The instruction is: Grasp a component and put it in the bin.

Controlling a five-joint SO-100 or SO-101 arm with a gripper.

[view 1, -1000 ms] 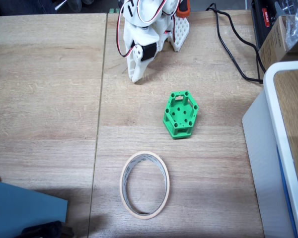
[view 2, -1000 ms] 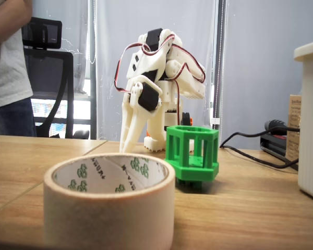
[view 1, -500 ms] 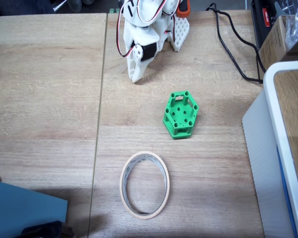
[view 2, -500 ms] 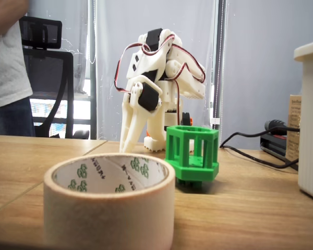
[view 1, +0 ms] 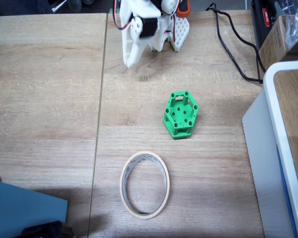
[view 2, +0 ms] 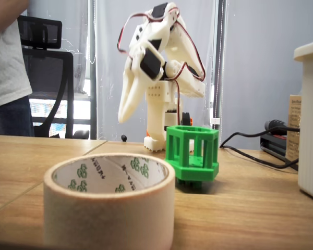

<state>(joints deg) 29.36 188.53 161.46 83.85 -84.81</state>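
The white two-finger gripper (view 1: 130, 63) (view 2: 123, 117) hangs above the wooden table (view 1: 49, 99), its tips pointing down and clear of the surface in the low fixed view. The fingers look pressed together with nothing between them, though from above the tips merge into one white shape, so a narrow gap cannot be ruled out. It touches nothing.

The small bright green hexagonal plastic block (view 1: 180, 114) (view 2: 192, 152), with round holes and open sides, stands upright on the table, well apart from the gripper: lower and to the right in the top-down fixed view. Below it in that view, apart from it, lies the thin beige oval tape ring (view 1: 144, 184) (view 2: 109, 208), flat on the wood with bare table inside.

A black cable (view 1: 233, 44) runs across the table's upper right, and a large white container with a blue edge (view 1: 273, 148) occupies the right side. Nothing lies between the gripper and the green block.
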